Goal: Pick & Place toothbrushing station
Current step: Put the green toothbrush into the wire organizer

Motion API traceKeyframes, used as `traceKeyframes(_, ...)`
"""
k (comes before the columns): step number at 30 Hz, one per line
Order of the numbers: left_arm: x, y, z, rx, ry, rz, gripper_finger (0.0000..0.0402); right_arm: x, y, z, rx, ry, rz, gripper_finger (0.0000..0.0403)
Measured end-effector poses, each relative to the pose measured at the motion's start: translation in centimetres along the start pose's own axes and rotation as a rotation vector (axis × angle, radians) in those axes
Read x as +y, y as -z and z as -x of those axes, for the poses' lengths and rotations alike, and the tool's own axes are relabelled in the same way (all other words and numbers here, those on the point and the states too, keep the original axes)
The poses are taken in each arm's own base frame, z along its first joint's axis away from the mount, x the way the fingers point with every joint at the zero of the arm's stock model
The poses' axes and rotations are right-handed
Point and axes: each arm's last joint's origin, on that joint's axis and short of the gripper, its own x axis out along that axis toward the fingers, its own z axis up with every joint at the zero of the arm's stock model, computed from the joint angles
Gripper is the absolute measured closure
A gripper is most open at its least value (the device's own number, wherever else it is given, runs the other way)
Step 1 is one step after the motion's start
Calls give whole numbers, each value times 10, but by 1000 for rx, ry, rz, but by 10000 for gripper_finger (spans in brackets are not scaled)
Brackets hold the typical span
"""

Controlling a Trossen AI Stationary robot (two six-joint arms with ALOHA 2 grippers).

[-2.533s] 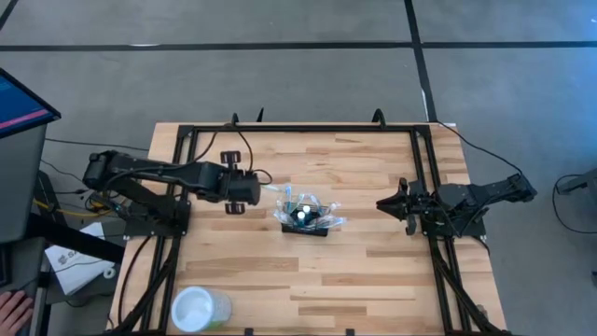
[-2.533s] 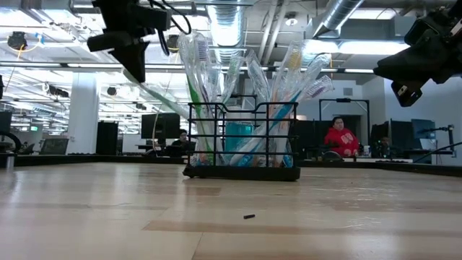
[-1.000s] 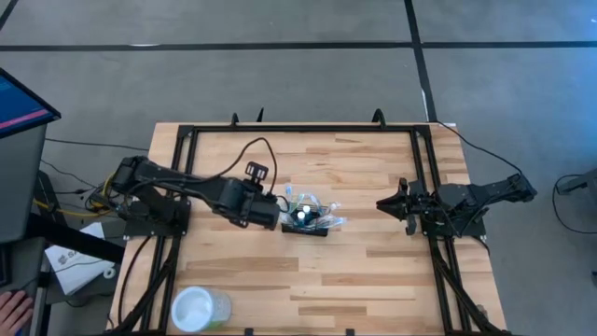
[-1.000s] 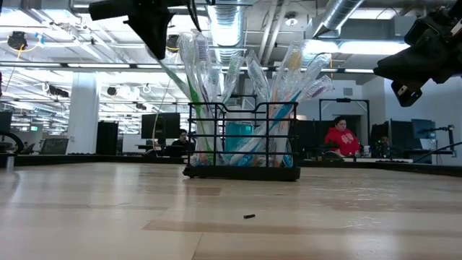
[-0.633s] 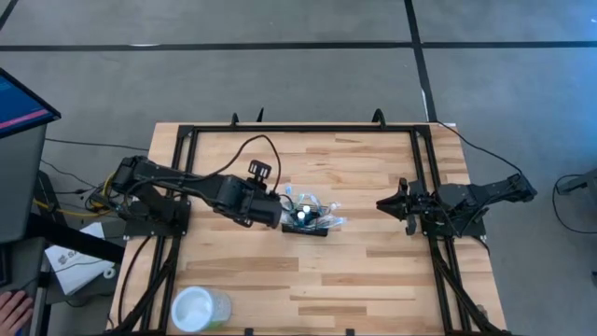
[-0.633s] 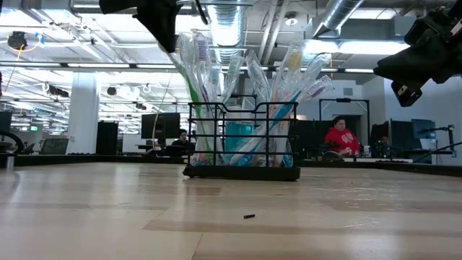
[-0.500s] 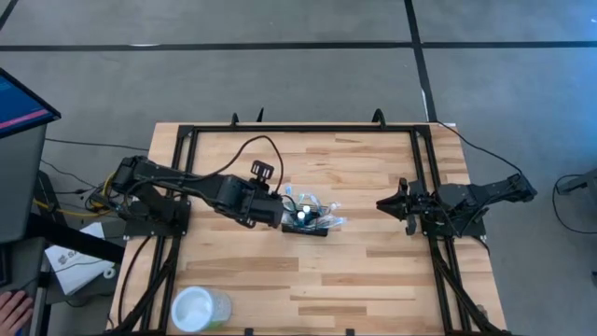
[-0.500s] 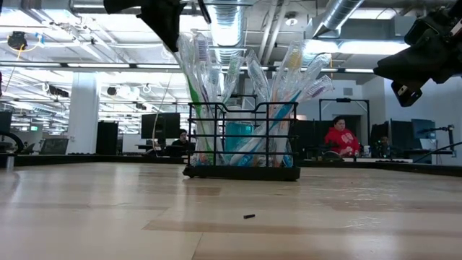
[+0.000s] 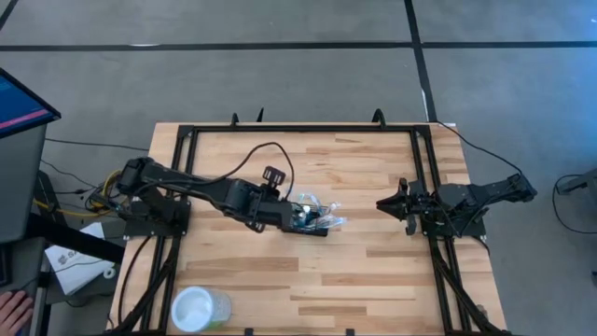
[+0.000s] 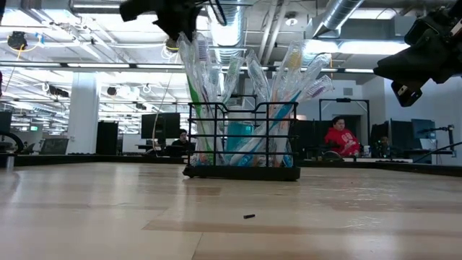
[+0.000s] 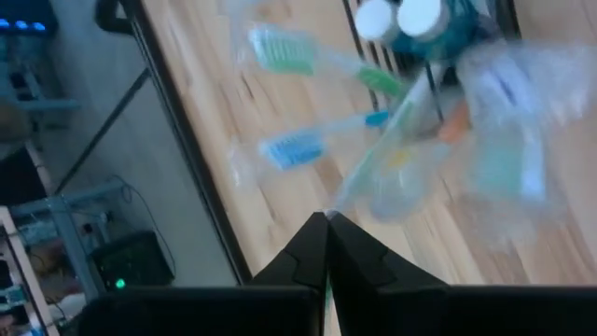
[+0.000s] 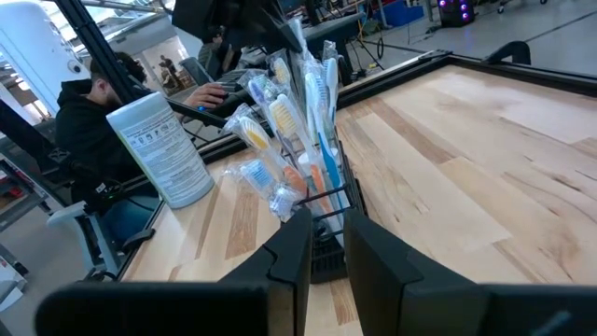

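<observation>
Reaching high over the tabletop (image 9: pixel 373 271) from its left edge, the left arm stretches nearly flat, its tool (image 9: pixel 284 214) clenched above the near side of the toothbrushing station (image 9: pixel 312 222). The wire caddy stands around the tabletop's middle, packed with wrapped toothbrushes (image 10: pixel 198 65). The right arm waits folded by the right edge, well apart from the caddy, its tool (image 9: pixel 384 203) slightly parted and grasping nothing. A white labelled canister stands near the front left corner.

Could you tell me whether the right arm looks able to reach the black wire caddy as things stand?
Probably yes: the right hand hovers apart from the caddy with bare table between them, though the left hand is already at its far side.
</observation>
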Motion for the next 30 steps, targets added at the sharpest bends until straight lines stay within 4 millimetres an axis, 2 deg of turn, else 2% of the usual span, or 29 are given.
traceKeyframes(15, -3, -17, -10, -92, 32, -37, 402, 0, 0, 0, 0, 0, 0, 344)
traceKeyframes(30, 4, -18, -21, -165, 154, 131, 401, 0, 0, 0, 0, 0, 0, 344)
